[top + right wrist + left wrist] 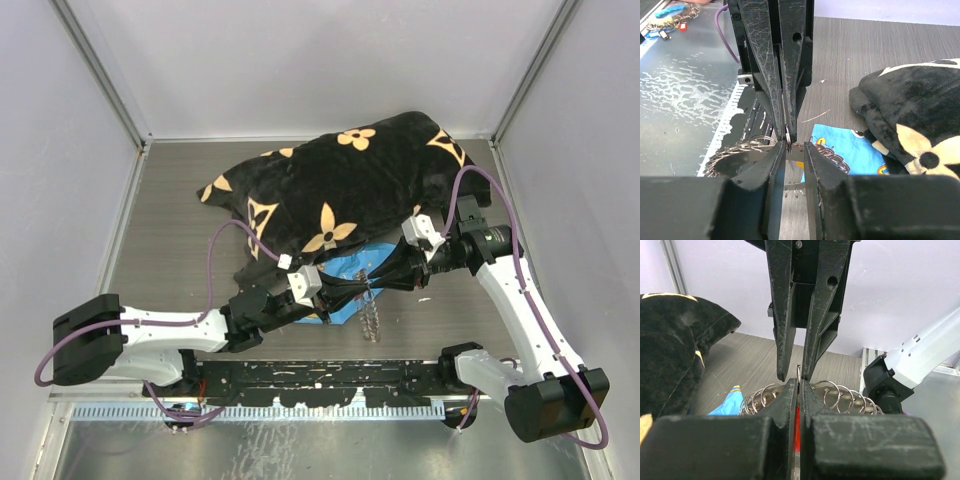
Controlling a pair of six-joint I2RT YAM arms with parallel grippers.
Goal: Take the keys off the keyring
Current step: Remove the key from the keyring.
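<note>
Shut tip to tip at the left gripper (pixel 797 386), pinching a thin wire ring of the keyring (pixel 737 150), with that ring standing up just above the tips; deep between the same fingers a red patch (pixel 796 422), too hidden to name. Narrowly parted at the right gripper (pixel 792 150), one fingertip on each side of the left tips and of the pinched ring; cannot tell whether either pad touches the ring; thin silver metal crossing the gap lower down, not clear what.

Nose to nose in the top view, the left arm reaching in from the left and the right arm from the right, meeting above the table (pixel 170 220) near its front middle. Fanned out to both sides of the meeting tips, the rest of the keyring's small linked loops; in the top view a short length hanging just below the grippers toward the table.

Beneath and behind, a blue patterned cloth (pixel 850 150), partly tucked under a black plush cushion (pixel 340 190) with cream flower shapes; cushion spread over the middle and back of the grey table. At the far corner of the right wrist view, on the metal sheet (pixel 685 100) by the table's near edge, small coloured pieces (pixel 672 17) with a bit of chain, too small to tell apart.
</note>
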